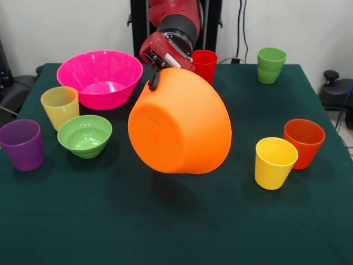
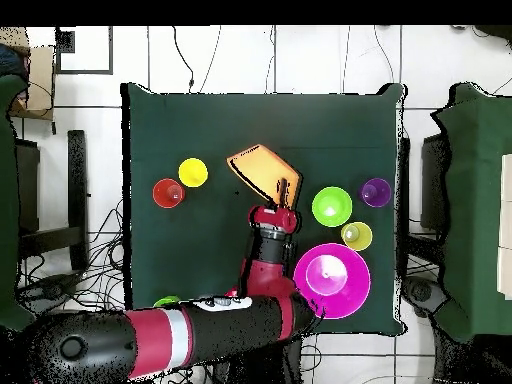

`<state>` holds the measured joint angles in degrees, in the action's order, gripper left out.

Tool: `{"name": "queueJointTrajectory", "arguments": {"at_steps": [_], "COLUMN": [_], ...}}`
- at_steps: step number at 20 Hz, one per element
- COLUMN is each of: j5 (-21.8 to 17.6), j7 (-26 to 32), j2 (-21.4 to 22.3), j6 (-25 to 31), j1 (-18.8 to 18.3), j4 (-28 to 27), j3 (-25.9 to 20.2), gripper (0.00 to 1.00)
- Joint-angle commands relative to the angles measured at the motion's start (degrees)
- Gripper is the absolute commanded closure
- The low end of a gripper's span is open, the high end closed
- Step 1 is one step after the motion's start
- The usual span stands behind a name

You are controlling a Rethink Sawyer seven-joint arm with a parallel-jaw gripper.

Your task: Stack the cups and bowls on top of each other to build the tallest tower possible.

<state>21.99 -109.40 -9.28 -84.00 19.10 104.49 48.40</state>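
Orange bowl (image 1: 180,122) is up off the table (image 1: 165,232), tipped w/ its base facing the front camera, held only by the rim at the far top edge. Biggest risk as I judge it: a one-point rim pinch on a big bowl, so it could swing or slip out, esp. if the arm moves fast. A drop from here would likely land mid-table, maybe roll into the small light green bowl (image 1: 85,134) or the bright yellow cup (image 1: 274,162). Red cup (image 1: 205,63) sits just behind the bowl, close to the wrist, so a knock there is possible too.

Gripper (image 1: 154,74): jaws nearly together, pinching the orange bowl's rim; one dark finger (image 1: 153,81) shows outside the wall, the other is hidden. Overhead view agrees: bowl hangs off the gripper tip, mid-table.

Pink bowl (image 1: 100,77), pale yellow cup (image 1: 60,106), purple cup (image 1: 22,144), green cup (image 1: 271,64), orange-red cup (image 1: 303,142) all stand apart, unstacked. No blue bowl seen.
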Motion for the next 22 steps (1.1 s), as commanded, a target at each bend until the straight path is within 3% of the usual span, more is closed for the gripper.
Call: {"name": "queueJointTrajectory", "arguments": {"at_steps": [1, 14, 20, 22], "j5": [5.0, 18.5, 28.6, 29.2], "j7": [-3.9, -10.9, -17.4, -19.9], "j2": [-2.8, -6.6, -8.7, -9.3], "j6": [-4.6, -17.4, -24.9, -25.6], "j1": [2.6, 8.2, 12.0, 13.0], "j4": [7.0, 20.9, 29.5, 31.7], "j3": [-6.4, -12.7, -18.9, -20.2], "gripper": [1.0, 1.0, 1.0, 1.0]}}
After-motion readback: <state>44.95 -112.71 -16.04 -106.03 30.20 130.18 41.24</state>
